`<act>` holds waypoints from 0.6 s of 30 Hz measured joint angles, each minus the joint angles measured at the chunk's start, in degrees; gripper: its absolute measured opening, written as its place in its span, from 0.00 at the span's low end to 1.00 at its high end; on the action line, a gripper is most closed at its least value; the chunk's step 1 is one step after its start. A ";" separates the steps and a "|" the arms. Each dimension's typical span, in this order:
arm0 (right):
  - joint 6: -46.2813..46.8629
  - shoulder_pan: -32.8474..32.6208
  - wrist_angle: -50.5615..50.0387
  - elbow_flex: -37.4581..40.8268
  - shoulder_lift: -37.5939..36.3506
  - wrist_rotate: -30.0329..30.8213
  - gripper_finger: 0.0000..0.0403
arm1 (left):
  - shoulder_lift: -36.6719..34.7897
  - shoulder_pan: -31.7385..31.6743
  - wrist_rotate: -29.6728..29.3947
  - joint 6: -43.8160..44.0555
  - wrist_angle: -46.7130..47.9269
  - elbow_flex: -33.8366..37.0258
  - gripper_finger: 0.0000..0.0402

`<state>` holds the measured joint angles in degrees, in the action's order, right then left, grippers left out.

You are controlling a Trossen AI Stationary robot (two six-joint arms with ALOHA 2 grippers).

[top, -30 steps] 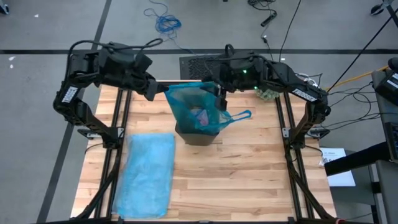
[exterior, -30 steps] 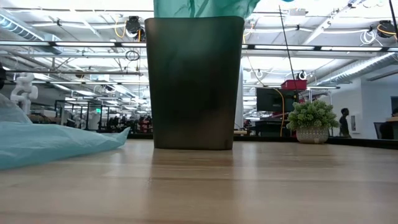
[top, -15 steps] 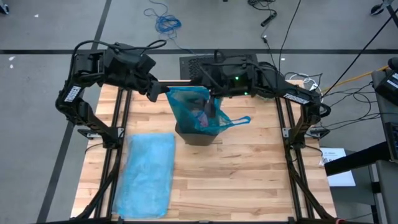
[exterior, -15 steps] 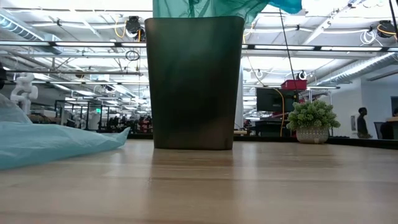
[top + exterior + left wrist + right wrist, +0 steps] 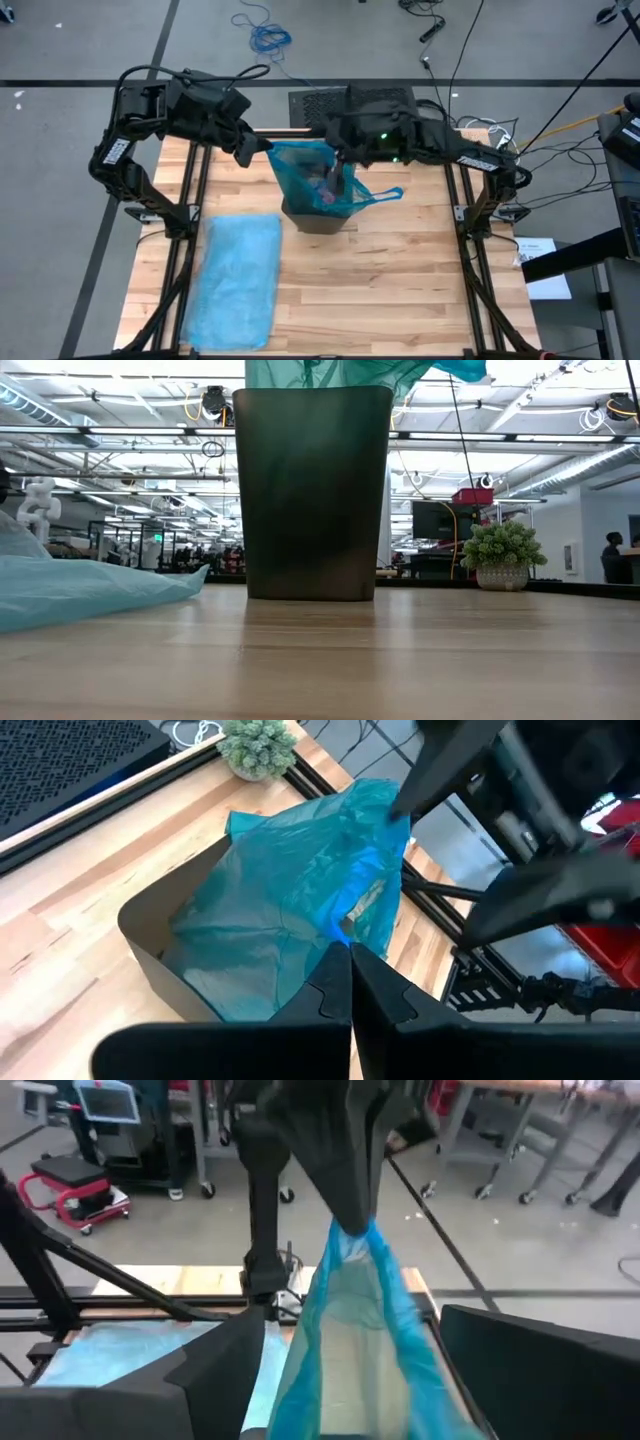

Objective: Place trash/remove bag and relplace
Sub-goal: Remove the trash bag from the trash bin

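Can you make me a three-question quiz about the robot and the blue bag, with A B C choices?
1. Where does the spare blue bag lie?
A. flat on the table
B. inside the bin
C. on the floor

2. What colour is the bin?
A. white
B. dark
C. red

3. What is the left gripper doing?
A. resting open on the table
B. holding the plant
C. pinching the bag in the bin by its edge

Answers: 1 A, the high view shows it spread on the wood. 2 B, the low view shows dark walls. 3 C, the left wrist view shows closed fingers on blue plastic.
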<state>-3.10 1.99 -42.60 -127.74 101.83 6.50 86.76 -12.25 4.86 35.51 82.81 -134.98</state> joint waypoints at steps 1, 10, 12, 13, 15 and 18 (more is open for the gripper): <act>0.72 -0.28 0.35 0.00 0.62 0.70 0.75 | 0.00 0.00 -0.02 -0.01 0.00 0.00 0.00; 4.21 -0.74 1.60 0.07 5.99 5.16 0.86 | 0.00 0.00 -0.37 -0.40 -1.73 0.00 0.00; 5.13 -1.44 1.73 0.07 6.80 5.17 0.87 | 0.00 -0.22 -0.39 -0.81 -1.88 0.00 0.00; 5.21 -1.93 1.83 0.07 7.21 5.16 0.87 | 0.00 -0.28 -0.41 -1.18 -1.90 0.00 0.00; 5.27 -2.87 1.87 0.07 8.15 5.79 0.88 | -0.01 -0.57 -0.44 -1.41 -2.19 0.00 0.00; 5.81 -3.91 2.07 0.07 9.58 10.73 0.84 | 0.00 -0.61 -0.42 -1.46 -3.50 0.00 0.00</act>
<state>2.71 -1.92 -40.53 -127.68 111.41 17.23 86.76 -12.86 4.45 34.04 79.31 -134.98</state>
